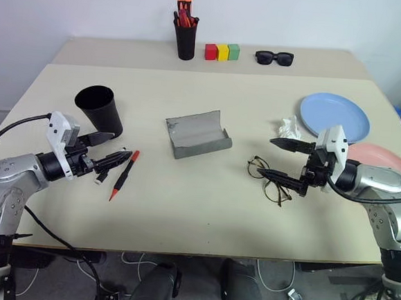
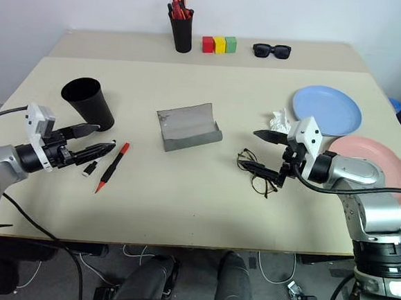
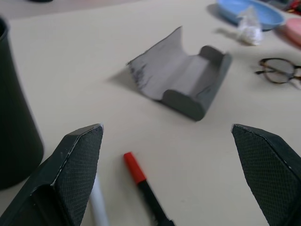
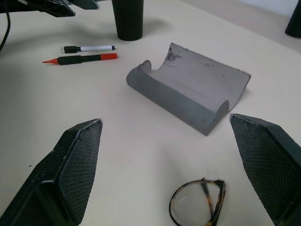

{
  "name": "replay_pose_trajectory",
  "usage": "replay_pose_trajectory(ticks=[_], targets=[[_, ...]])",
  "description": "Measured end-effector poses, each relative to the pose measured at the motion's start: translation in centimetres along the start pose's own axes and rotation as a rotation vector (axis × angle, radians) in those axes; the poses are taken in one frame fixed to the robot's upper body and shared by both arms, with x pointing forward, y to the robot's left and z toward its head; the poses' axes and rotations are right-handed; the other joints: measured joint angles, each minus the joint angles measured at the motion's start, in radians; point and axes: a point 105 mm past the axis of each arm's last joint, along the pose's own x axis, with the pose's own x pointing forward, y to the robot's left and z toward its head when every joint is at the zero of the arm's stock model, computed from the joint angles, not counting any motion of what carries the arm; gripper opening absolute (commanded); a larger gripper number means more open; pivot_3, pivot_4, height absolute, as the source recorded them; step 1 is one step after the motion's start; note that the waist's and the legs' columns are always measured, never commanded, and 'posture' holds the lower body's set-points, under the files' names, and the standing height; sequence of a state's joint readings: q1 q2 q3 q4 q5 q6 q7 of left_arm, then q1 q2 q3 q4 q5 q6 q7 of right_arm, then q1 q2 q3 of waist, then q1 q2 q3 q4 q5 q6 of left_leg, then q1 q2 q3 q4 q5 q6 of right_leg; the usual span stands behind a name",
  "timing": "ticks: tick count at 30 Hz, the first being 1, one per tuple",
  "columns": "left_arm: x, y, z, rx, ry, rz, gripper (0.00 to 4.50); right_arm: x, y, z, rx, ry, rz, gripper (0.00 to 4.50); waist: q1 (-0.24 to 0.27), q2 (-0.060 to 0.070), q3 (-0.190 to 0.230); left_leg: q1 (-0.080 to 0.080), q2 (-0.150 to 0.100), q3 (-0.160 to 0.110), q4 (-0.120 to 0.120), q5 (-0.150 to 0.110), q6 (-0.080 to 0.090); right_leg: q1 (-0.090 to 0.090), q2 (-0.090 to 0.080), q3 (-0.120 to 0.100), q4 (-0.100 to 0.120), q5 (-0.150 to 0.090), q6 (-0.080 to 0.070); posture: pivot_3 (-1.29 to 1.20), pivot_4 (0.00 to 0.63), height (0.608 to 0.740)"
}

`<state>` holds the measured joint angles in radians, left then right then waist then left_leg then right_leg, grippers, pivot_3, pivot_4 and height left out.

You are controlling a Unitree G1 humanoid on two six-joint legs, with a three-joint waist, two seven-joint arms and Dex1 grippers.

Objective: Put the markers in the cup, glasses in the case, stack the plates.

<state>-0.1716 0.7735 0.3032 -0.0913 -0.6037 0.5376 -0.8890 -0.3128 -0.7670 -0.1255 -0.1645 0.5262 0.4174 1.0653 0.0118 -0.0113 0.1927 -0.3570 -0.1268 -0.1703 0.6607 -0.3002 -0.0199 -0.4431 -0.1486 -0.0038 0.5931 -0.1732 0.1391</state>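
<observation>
Nothing stowed yet; left pincer (image 1: 115, 152) released over markers (image 1: 123, 175), right pincer (image 1: 285, 161) released above glasses (image 1: 269, 179); next: descend, clamp, carry.

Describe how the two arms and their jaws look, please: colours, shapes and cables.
Both arms are silver-grey metal with black joints. Each wrist carries a white block. The left gripper and right gripper each have two black, pointed fingers with a fine mesh-textured inner face. Thin black cables run along each arm.

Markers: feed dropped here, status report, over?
Both end effectors open, empty. Markers on table beside black cup, under left end effector. Nothing blocking.
</observation>
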Motion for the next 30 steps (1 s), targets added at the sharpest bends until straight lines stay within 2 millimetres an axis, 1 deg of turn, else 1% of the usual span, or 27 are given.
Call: replay_pose_trajectory(ticks=[4,9,12,15,17,20,22,25,27,30], targets=[[0.1,0.8,-0.6,0.016,0.038,0.071,4.50,0.1,-0.1,0.2,-0.007,-0.002,0.001,4.44,0.001,0.000,0.000,0.000,0.000,0.000,0.000,0.000,0.000,0.000,0.000,0.000,0.000,0.000,0.000,0.00,0.150,0.740],[0.1,1.6,-1.6,-0.012,0.081,0.181,4.50,0.1,-0.3,0.4,-0.021,-0.002,-0.008,4.44,0.001,-0.001,0.000,0.000,0.000,0.000,0.000,0.000,0.000,0.000,0.000,0.000,0.000,0.000,0.000,0.00,0.150,0.740],[-0.1,1.7,-2.1,-0.044,0.123,0.194,4.50,0.1,-0.3,0.4,-0.019,0.000,-0.016,4.44,0.001,-0.001,0.000,0.000,0.000,0.000,0.000,0.000,0.000,0.000,0.000,0.000,0.000,0.000,0.000,0.00,0.150,0.740],[-0.9,2.4,-2.4,-0.055,0.206,0.241,4.50,0.3,-0.3,0.5,-0.021,0.000,-0.018,4.44,0.000,-0.001,0.001,0.000,0.000,0.000,0.000,0.000,0.000,0.000,0.000,0.000,0.000,-0.001,0.001,0.00,0.150,0.740],[-1.9,2.9,-2.8,-0.092,0.301,0.274,4.50,0.7,-0.2,0.5,-0.026,-0.001,-0.008,4.44,-0.003,-0.001,0.001,0.000,0.000,0.000,0.000,0.000,0.000,0.000,0.001,0.000,0.000,-0.001,0.002,0.00,0.150,0.740],[-2.8,3.0,-3.4,-0.152,0.380,0.288,4.50,1.7,0.0,1.1,-0.036,-0.031,0.004,4.44,-0.003,0.000,0.001,0.000,0.001,0.000,0.000,0.000,0.000,0.000,0.001,0.000,0.000,-0.001,0.002,0.00,0.150,0.740],[-3.1,3.0,-3.6,-0.175,0.403,0.292,4.50,2.0,0.2,1.0,-0.032,-0.036,0.011,4.44,-0.001,0.000,0.001,0.000,0.001,0.000,0.000,-0.001,0.000,-0.001,0.001,0.000,0.000,-0.001,0.001,0.00,0.150,0.740],[-2.8,3.1,-3.5,-0.216,0.423,0.294,4.50,2.4,0.8,1.3,-0.037,-0.037,0.034,4.44,0.004,-0.001,0.002,-0.001,0.000,0.000,0.000,-0.001,-0.001,-0.001,0.001,0.000,0.000,0.000,0.000,0.00,0.150,0.740],[-2.4,2.9,-3.2,-0.213,0.434,0.281,4.50,2.4,1.1,1.7,-0.050,-0.046,0.045,4.44,0.001,-0.001,0.002,0.000,0.000,0.000,0.000,-0.001,-0.001,0.000,0.001,0.000,0.000,0.000,0.000,0.00,0.150,0.740],[-1.6,2.7,-3.0,-0.201,0.452,0.266,4.50,2.3,1.3,1.6,-0.047,-0.045,0.047,4.44,0.000,-0.001,0.002,0.000,0.000,0.000,0.000,-0.001,-0.001,-0.001,0.001,0.000,0.000,0.000,0.000,0.00,0.150,0.740]])
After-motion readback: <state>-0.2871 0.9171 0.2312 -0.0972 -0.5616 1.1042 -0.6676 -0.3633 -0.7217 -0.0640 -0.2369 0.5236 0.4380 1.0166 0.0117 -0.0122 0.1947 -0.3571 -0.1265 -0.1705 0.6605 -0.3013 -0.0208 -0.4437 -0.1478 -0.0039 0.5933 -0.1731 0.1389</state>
